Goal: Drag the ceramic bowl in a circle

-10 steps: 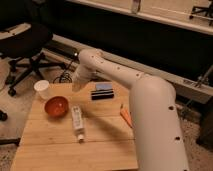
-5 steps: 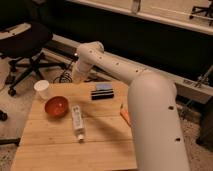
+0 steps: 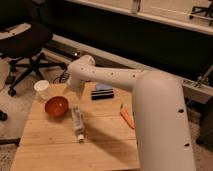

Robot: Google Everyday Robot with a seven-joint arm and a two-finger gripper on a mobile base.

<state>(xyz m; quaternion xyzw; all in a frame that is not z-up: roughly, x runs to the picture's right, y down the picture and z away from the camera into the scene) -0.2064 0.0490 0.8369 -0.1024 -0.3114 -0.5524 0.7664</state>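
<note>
The ceramic bowl (image 3: 56, 105) sat on the left part of the wooden table (image 3: 50, 145) with nothing touching it. A white cup (image 3: 42, 89) stood just behind it and a clear bottle (image 3: 77, 122) lay just to its right. The gripper (image 3: 75, 91) hung just behind the bowl's right edge, mostly tucked under the white arm (image 3: 150, 100), so honestly I couldn't tell if it was open or closed. Further right were a black block (image 3: 102, 93) and an orange thing (image 3: 127, 116) right by the arm's edge.

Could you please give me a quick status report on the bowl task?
End effector over far side of table, beyond ceramic bowl. Bowl upright, near white cup. Bottle lying close alongside.
</note>
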